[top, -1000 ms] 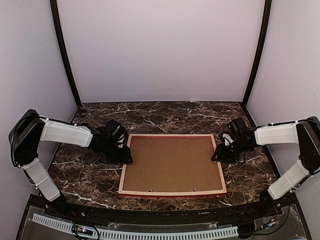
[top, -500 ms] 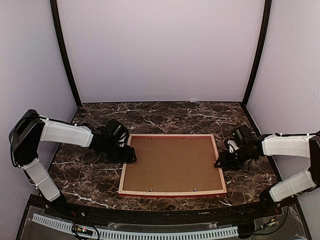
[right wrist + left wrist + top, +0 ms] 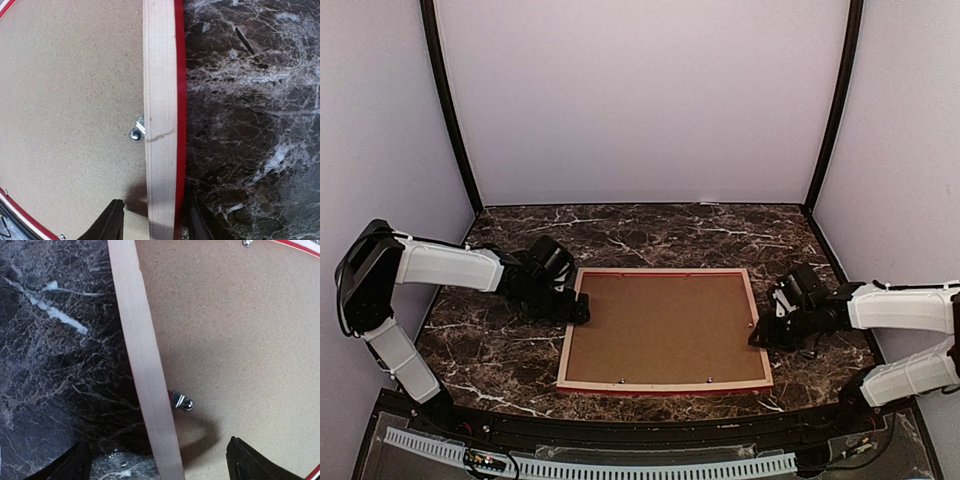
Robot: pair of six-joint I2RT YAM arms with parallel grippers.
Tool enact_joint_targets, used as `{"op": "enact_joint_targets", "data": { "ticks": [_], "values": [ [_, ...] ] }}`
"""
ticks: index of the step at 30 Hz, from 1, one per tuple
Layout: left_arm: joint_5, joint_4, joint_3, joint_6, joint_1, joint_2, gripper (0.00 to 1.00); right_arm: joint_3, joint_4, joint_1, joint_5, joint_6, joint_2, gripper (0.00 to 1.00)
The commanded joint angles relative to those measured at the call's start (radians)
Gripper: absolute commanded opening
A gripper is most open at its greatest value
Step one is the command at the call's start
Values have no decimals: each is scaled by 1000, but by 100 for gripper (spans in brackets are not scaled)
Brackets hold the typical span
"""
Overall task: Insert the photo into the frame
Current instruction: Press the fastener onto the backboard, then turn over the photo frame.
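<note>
Enclosed lab-type robot test booth: plain lilac walls point(image 3: 640, 100), black corner posts point(image 3: 450, 110), marble-patterned tabletop point(image 3: 650, 225), two mounted robot arms point(image 3: 445, 268).

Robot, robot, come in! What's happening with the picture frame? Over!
Left hand open, astride the frame at its left rail. Right hand open over right rail. Frame face down, backing board on. Nothing in the way.

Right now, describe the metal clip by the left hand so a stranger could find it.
On the dark marble table lies the frame, back up. Midway along its left rail sits a small silver clip, the only one on that side.
</note>
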Motion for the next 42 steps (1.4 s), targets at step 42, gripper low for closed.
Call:
{"op": "enact_joint_targets", "data": {
  "ticks": [42],
  "values": [
    [-480,119,50,649,-654,29,99,607,-267,-38,-90,-201,317,0]
  ]
}}
